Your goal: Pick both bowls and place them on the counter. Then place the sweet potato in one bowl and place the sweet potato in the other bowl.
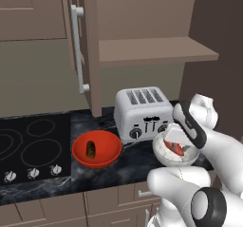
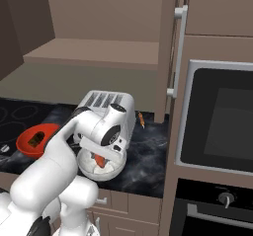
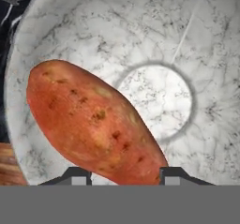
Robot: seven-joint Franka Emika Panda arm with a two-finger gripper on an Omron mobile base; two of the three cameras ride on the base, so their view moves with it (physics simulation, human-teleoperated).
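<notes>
A glossy plain red bowl (image 1: 96,148) sits beside a grey-white marbled bowl (image 3: 140,40) holding an orange-brown sweet potato (image 3: 93,124) with dark speckles. The counter (image 1: 128,166) is black with thin white veins. The toaster (image 1: 142,112) is silver.

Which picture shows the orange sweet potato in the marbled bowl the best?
The hand view: the sweet potato lies large and whole inside the marbled bowl, spots and all. The left base view gives just a red sliver behind the arm; the right base view a small orange bit under the hand.
</notes>
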